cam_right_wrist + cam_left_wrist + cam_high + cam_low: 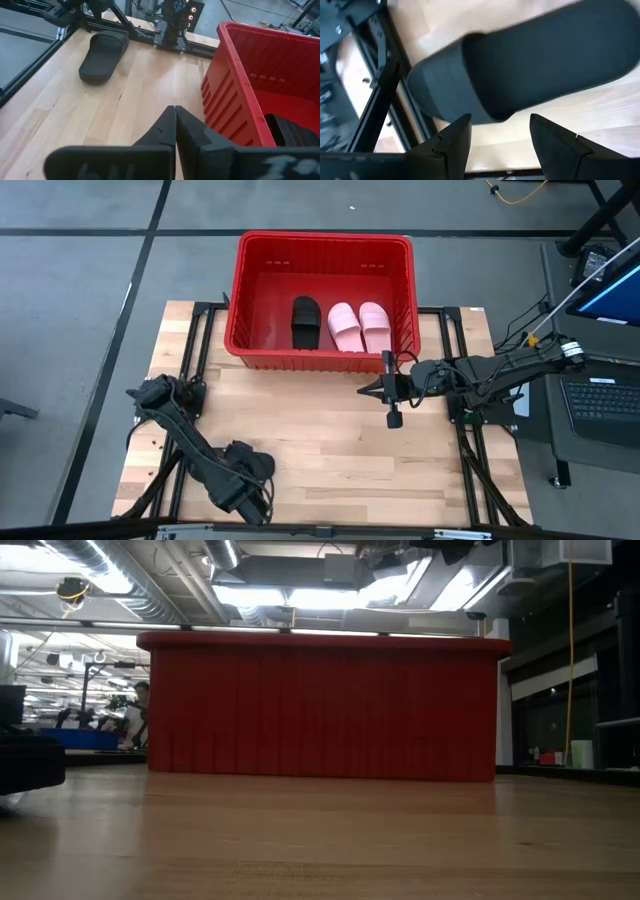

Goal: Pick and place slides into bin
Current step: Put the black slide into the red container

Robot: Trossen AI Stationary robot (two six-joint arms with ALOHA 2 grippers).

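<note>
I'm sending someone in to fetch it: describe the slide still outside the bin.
Start at the red bin at the table's far edge, then cross to the near left corner, where the left arm ends. The black slide lies flat on the wood there, the only one outside; its black mate and the pink pair are in the bin.

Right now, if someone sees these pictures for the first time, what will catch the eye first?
The big red bin at the table's far edge stands out, with one black slide and the pink pair inside it. The last black slide lies on the wood near the left gripper, fingers open. The right gripper, fingers shut, hovers beside the bin.
</note>
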